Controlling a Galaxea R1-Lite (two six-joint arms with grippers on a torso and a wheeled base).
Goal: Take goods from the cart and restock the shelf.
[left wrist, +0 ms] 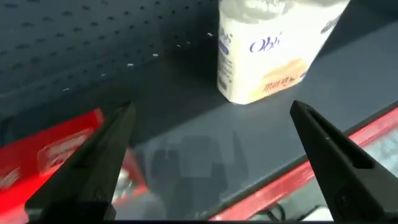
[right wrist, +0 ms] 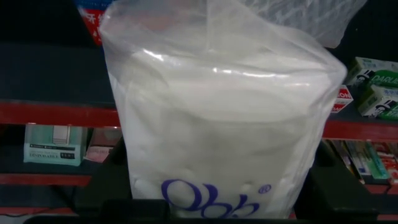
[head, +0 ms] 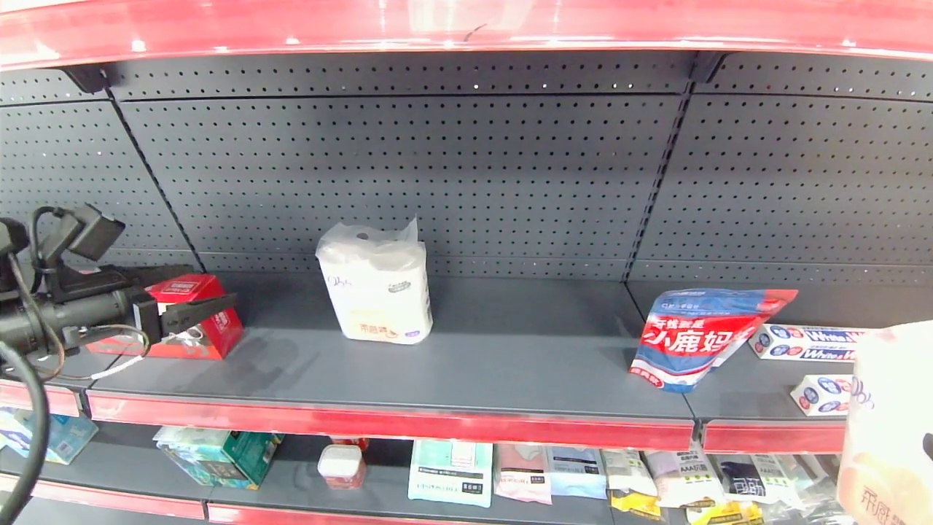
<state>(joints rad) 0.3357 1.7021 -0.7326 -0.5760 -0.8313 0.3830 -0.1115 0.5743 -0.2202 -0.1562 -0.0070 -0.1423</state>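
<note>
— Where are you?
— In a shop, I'd say. I face a dark shelf [head: 510, 364] with a pegboard back [head: 437, 168] and red edge strips [head: 393, 421].
— What else?
— Packaged goods on show: a tissue pack [head: 379, 292], a pouch [head: 700, 335], boxes [head: 802, 341], and packets [head: 452, 470] in a row on the tier below.

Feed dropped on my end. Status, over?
Left gripper open, empty. Right gripper shut on tissue pack. Blue pouch, small boxes on shelf near it.

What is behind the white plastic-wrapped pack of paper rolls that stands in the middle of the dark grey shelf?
Behind the white plastic-wrapped pack of paper rolls only the dark perforated back panel shows. The pack covers the shelf strip directly behind it.
</note>
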